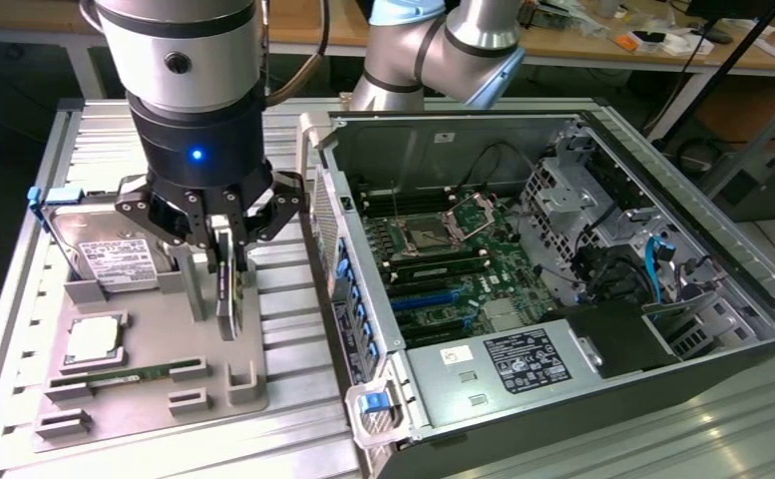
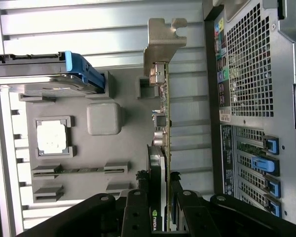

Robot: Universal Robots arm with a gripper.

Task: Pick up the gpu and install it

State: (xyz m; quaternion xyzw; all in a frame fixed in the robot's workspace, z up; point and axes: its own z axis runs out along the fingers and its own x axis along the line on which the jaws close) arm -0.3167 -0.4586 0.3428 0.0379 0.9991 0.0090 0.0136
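Note:
The gpu stands on edge, a thin dark card over the grey holder tray at the exterior view's left. My gripper is opening at its upper edge, one finger on each face. In the wrist view the gpu shows edge-on, running from between my gripper fingers out to its silver end bracket. I cannot tell whether the card's lower edge touches the tray. The open computer case lies to the card's right, with its motherboard facing up.
On the tray lie a hard drive with blue rails, a processor chip and a green memory stick. The case's rear wall with blue slot latches stands close beside the card. Cables and a drive cage fill the case's far side.

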